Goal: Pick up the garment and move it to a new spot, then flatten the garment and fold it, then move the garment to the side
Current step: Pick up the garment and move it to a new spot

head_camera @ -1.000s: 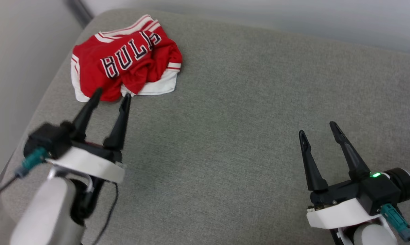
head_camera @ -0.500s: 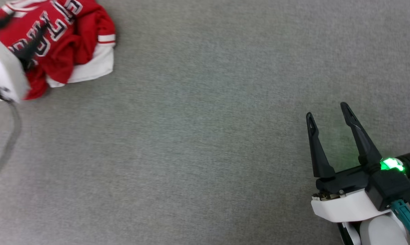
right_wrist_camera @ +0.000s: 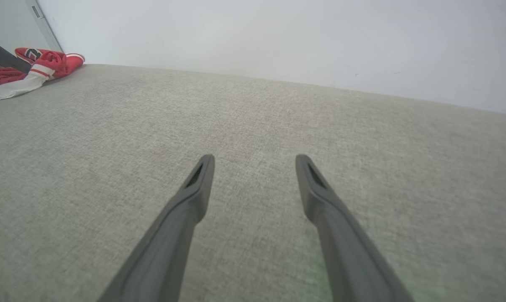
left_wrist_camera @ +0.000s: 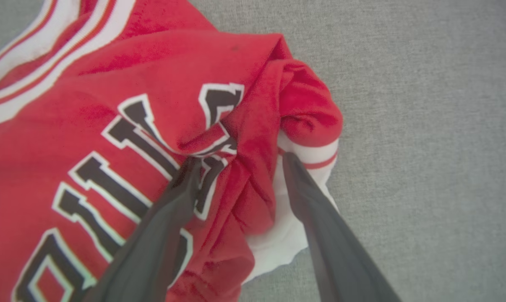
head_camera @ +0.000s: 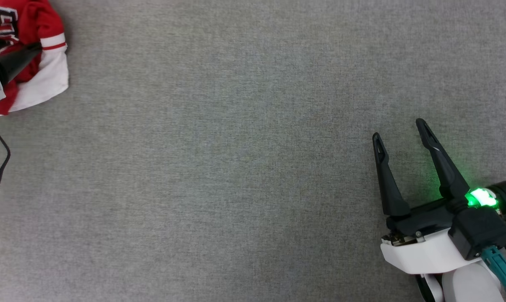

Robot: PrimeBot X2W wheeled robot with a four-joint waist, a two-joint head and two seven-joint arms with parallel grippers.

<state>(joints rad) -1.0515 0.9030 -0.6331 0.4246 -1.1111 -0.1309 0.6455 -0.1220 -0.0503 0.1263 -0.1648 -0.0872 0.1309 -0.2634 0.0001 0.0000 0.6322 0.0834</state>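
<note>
The left end effector stands open over the garment, its two dark fingers spread to either side of a bunched red fold. In the left wrist view one fingertip lies at the black, white-outlined lettering and the other at the white sleeve with its red stripe; whether the tips press into the cloth or merely hang just above it I cannot tell. No cloth is pinched between the fingers. The garment is crumpled, with the striped collar band up at the far left of that view and a white hem edge poking out onto the grey fabric surface below the fold. In the head view the garment sits in the far upper left corner, and a thin black cable loops at the left edge below it. The right end effector is open too and holds nothing, its fingers apart above bare grey fabric at the lower right, well apart from the garment. A green light glows on its wrist, beside a teal connector. From the right wrist view the garment lies far off at the upper left, near a pale wall.
</note>
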